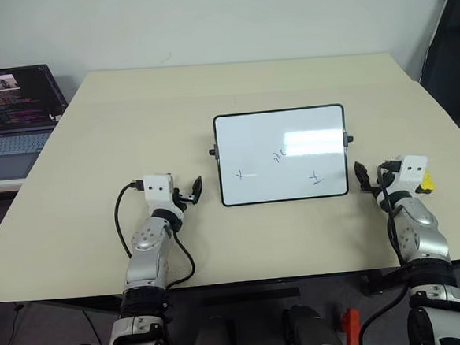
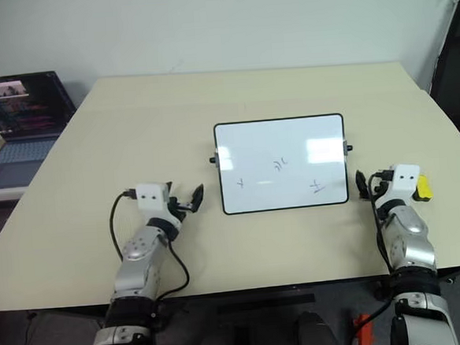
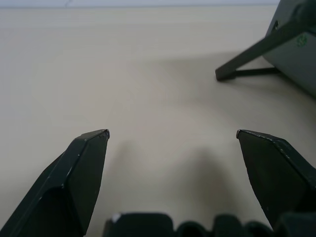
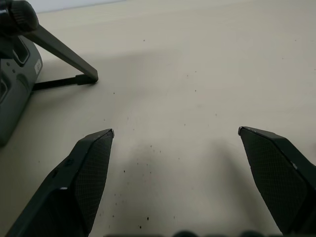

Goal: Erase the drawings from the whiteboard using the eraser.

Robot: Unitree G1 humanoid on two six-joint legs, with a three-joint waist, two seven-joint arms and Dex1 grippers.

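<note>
Centrally on the beige table [image 1: 117,141] stands the whiteboard [image 1: 281,155], a glossy white panel in a thin black frame with a small black knob at each side, propped on a dark stand whose leg reaches back along the tabletop in both wrist views. The drawings [image 1: 278,155] on it are three thin dark marks: an x-like scribble toward the lower left of the panel, a few short strokes near the middle, and another x-like mark toward the lower right. The eraser [image 1: 426,182], a small bright yellow block, lies on the table off the board's right side, just beside the right gripper's white camera housing, on the side away from the board; whether it touches the housing cannot be told. The right gripper [image 4: 175,132] hovers low over the table near the board's lower right corner with its two black fingers spread wide apart and nothing between them. The left gripper [image 3: 173,132] sits off the board's lower left corner, likewise spread wide and empty, bare tabletop showing between its fingers. At the far left, beyond the table's edge, an open laptop [image 1: 13,116] shows a lit screen.
</note>
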